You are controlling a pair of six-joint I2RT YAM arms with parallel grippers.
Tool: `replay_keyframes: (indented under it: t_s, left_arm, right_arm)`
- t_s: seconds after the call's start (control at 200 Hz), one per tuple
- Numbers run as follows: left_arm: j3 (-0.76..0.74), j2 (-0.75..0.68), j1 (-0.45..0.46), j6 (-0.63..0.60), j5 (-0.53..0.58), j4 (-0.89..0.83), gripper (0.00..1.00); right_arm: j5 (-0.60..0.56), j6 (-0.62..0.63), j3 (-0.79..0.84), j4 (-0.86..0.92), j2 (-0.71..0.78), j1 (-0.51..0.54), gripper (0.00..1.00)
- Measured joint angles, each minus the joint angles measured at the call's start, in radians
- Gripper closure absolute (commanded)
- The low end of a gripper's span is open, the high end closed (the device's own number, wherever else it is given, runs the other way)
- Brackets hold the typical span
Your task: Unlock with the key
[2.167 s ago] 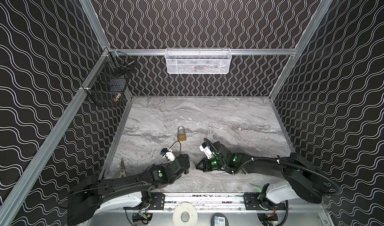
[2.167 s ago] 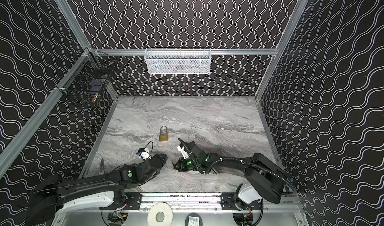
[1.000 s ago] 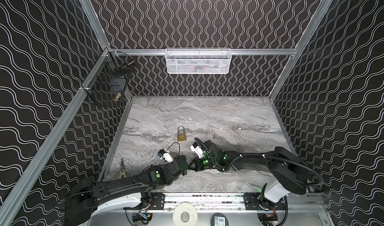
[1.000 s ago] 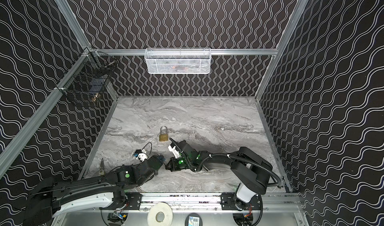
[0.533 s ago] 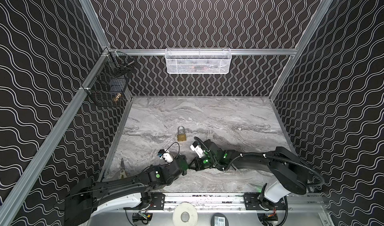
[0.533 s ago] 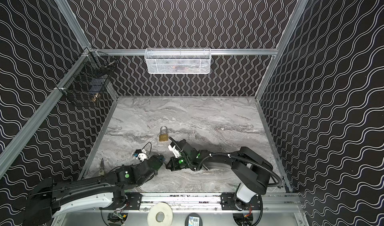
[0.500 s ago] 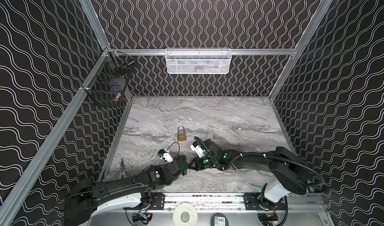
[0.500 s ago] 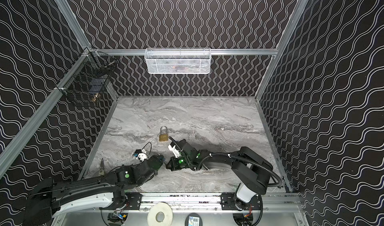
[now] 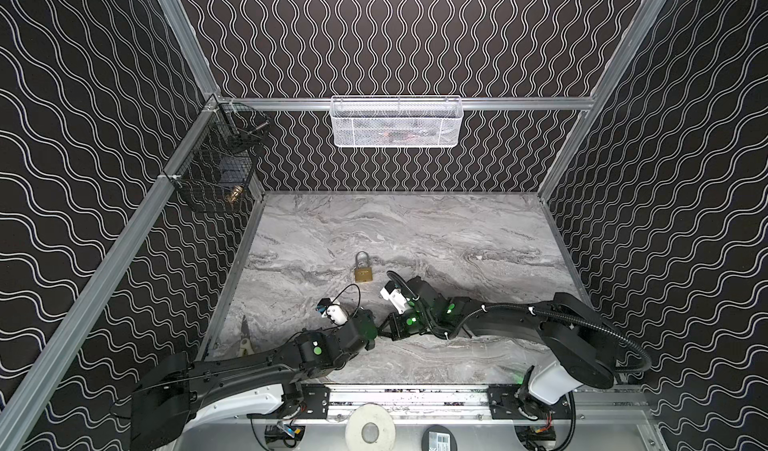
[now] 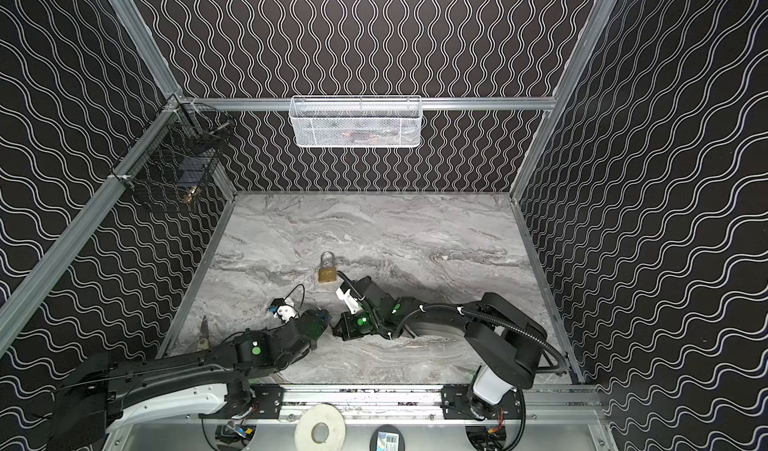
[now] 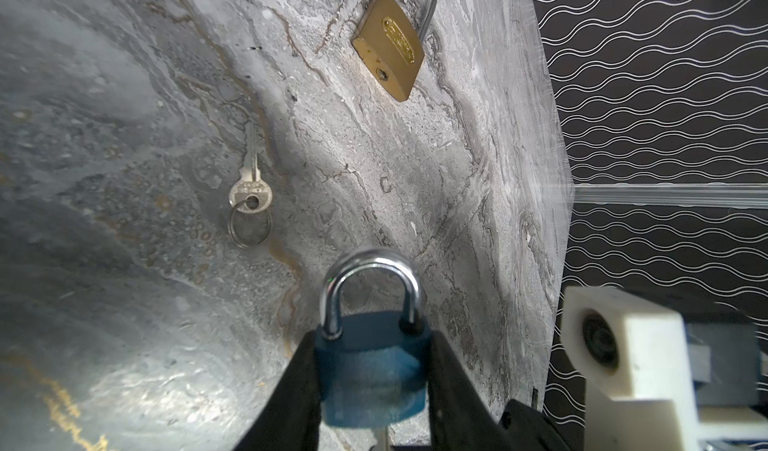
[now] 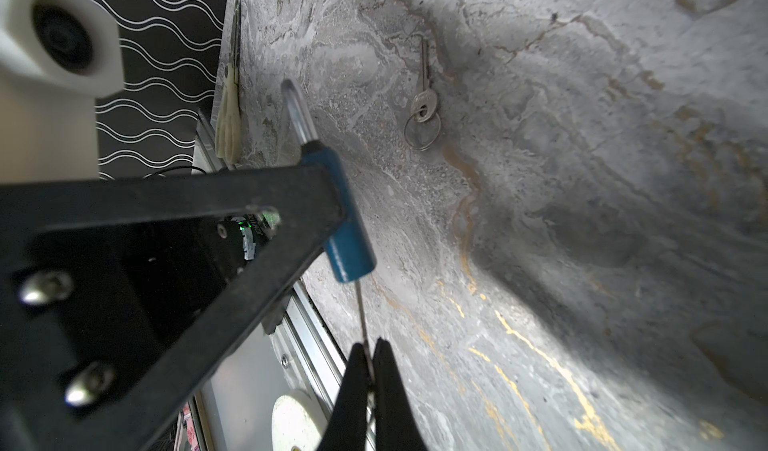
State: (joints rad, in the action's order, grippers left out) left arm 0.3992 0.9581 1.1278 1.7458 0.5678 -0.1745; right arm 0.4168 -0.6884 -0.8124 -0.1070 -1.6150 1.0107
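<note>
left gripper [image 11: 372, 339] clamped on blue padlock [image 11: 370, 374], shackle [image 11: 370, 268] seated, right gripper [image 12: 368, 355] pinched shut on thin key [image 12: 361, 307] meeting the lock's underside, both near six o'clock over marble table [image 9: 415, 228], brass padlock [image 9: 363, 273] at their twelve o'clock

The left end effector [image 9: 373, 331] and right end effector [image 9: 387, 331] sit tip-to-tip near the brass padlock [image 9: 363, 271].
</note>
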Motion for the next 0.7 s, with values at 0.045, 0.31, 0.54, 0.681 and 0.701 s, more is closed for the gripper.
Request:
replay_keyframes:
  t_s: [0.045,0.31,0.54,0.681,0.701]
  left_arm:
    - [0.000,0.002,0.000,0.000,0.000,0.002,0.81]
    - [0.000,0.025,0.000,-0.003,0.000,0.024,0.81]
    - [0.003,0.027,0.000,-0.007,0.000,0.020,0.81]
    - [0.007,0.026,0.000,-0.008,0.000,0.011,0.81]
    - [0.007,0.026,0.000,-0.008,-0.002,0.010,0.81]
  right_arm:
    - [0.000,0.000,-0.004,0.005,-0.001,0.000,1.00]
    - [0.000,0.004,-0.022,0.041,-0.005,-0.003,1.00]
    - [-0.001,0.010,-0.031,0.056,-0.006,-0.003,1.00]
    - [-0.005,0.021,-0.041,0.075,-0.006,-0.004,1.00]
    - [-0.005,0.024,-0.042,0.077,-0.006,-0.005,1.00]
